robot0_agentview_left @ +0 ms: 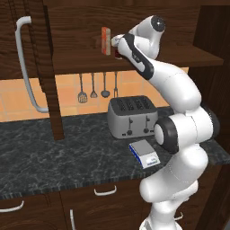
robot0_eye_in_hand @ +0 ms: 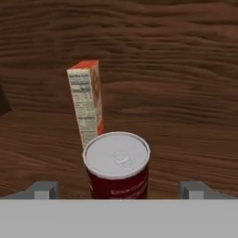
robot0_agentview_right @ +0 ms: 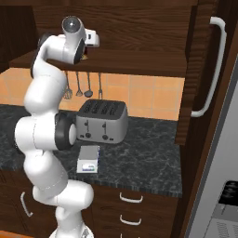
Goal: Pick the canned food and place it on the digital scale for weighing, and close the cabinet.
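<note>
The canned food (robot0_eye_in_hand: pixel 117 166), a dark red can with a pale silvery top, stands upright on the cabinet's inner shelf (robot0_agentview_left: pixel 85 62). My gripper (robot0_eye_in_hand: pixel 121 190) is open, and its two fingertips (robot0_eye_in_hand: pixel 44 189) flank the can without touching it. From the left base view the hand reaches into the dark wooden cabinet (robot0_agentview_left: pixel 67 27), with a sliver of the can (robot0_agentview_left: pixel 118 54) beside it. The cabinet doors stand open, with long curved handles (robot0_agentview_left: pixel 24 67) (robot0_agentview_right: pixel 211 65). The digital scale (robot0_agentview_left: pixel 144 154) (robot0_agentview_right: pixel 88 159) lies flat on the dark counter in front of the toaster.
A tall orange-red box (robot0_eye_in_hand: pixel 86 104) (robot0_agentview_left: pixel 106 40) stands just behind and left of the can. A silver four-slot toaster (robot0_agentview_left: pixel 131 117) (robot0_agentview_right: pixel 102 122) sits under the shelf. Utensils (robot0_agentview_left: pixel 93 87) hang on the tiled wall. Drawers (robot0_agentview_right: pixel 130 199) sit below the counter.
</note>
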Robot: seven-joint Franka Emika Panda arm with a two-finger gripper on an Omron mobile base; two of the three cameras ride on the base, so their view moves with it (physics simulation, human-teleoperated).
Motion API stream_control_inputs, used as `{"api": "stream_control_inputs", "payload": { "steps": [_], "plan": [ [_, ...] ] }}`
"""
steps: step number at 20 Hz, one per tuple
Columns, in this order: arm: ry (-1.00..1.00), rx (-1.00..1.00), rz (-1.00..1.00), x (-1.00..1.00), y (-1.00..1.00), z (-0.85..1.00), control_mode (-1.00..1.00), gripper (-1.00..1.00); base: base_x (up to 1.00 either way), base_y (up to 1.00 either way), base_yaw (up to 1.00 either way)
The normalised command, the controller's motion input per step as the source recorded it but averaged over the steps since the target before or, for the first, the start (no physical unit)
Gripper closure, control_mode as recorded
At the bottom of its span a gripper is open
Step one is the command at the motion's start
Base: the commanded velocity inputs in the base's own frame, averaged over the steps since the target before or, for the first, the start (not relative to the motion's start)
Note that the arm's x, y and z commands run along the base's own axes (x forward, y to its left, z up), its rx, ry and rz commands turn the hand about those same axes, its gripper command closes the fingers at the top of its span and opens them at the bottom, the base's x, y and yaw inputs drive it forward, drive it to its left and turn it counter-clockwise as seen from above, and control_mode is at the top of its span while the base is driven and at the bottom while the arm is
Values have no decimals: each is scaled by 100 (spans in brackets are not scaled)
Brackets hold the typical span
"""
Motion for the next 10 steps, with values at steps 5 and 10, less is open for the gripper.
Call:
{"api": "stream_control_inputs", "payload": {
  "steps": [5,10],
  "plan": [
    [0,0,0,45,12,0,-100,-100,0,0,0],
    [0,0,0,39,10,0,-100,-100,0,0,0]
  ]
}}
